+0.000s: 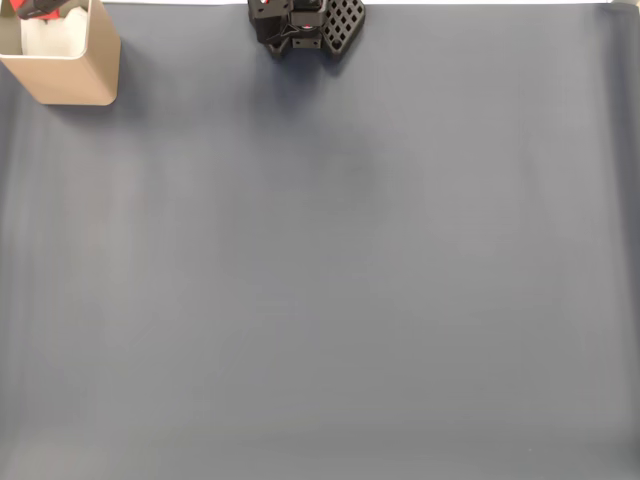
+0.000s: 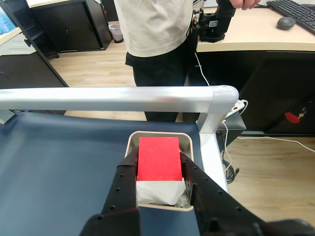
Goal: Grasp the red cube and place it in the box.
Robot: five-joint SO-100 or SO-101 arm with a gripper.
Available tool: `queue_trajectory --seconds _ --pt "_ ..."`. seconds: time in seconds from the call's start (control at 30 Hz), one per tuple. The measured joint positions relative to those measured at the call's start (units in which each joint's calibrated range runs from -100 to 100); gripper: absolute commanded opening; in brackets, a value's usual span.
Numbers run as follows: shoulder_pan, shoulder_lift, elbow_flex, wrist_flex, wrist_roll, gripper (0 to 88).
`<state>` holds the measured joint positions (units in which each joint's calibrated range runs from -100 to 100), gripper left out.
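The tool (image 2: 158, 164) grips the red cube (image 2: 158, 159) between its fingers directly above the box (image 2: 162, 207), ready for release inside.

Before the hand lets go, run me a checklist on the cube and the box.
1. Red cube held between the fingers: ok in the wrist view.
2. Cube lined up over the box opening: ok; its tan rim frames the cube on three sides.
3. Box standing upright on the blue table: ok in the fixed view.
4. Room inside the box: cannot tell; white lining shows under the cube, depth hidden.
5. Cube low enough for a gentle drop: cannot tell.
6. Person standing beyond the table rail: ok, away from the hand.
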<state>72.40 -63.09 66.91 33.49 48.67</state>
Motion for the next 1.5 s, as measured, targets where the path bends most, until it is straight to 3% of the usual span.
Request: queue_trajectory --seconds 0.47,0.53,0.7,0.87,1.5 --pt "-0.4 0.5 1.4 -0.7 0.0 4.9" --pt "-0.4 0.5 1.4 -0.7 0.0 10.1" --pt "-0.4 0.7 1.4 -0.7 0.3 33.0" --pt "-0.4 0.7 1.4 -0.7 0.3 43.5" --pt "-0.4 0.7 1.4 -0.7 0.2 48.1"
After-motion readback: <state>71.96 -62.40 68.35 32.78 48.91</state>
